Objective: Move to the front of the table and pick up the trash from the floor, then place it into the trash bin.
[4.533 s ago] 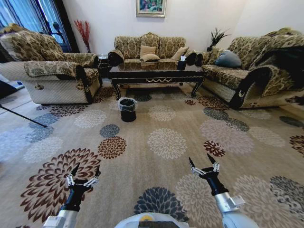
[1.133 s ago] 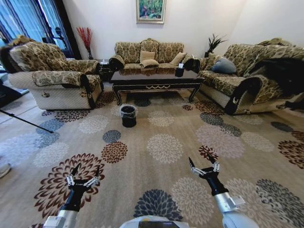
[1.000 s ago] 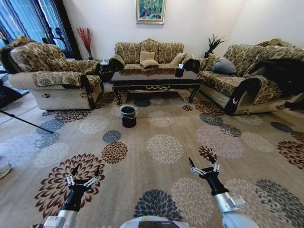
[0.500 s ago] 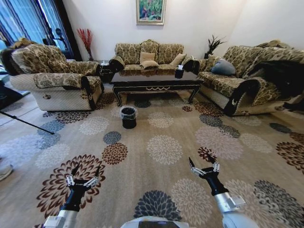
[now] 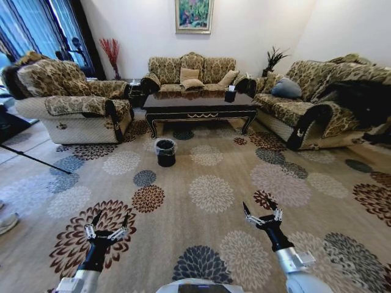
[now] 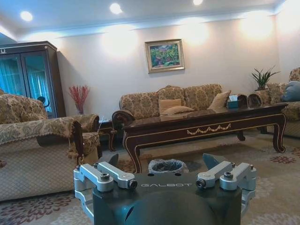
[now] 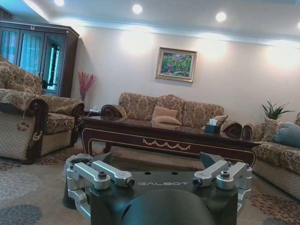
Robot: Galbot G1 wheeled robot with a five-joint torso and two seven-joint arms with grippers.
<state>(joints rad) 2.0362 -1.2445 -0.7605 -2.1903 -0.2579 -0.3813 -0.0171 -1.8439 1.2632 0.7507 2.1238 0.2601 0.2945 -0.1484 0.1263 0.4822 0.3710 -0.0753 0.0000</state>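
I see open floor [image 5: 214,183] ahead of both tools; the trash bin [image 5: 165,152] stands before the desk [image 5: 198,104], sofas [image 5: 67,97] flanking either side.

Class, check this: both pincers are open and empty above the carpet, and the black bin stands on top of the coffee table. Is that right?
Not quite. The bin stands on the carpet in front of the table, not on it; the head view shows this. The rest holds: the left pincer and the right pincer are both open and empty above the carpet.
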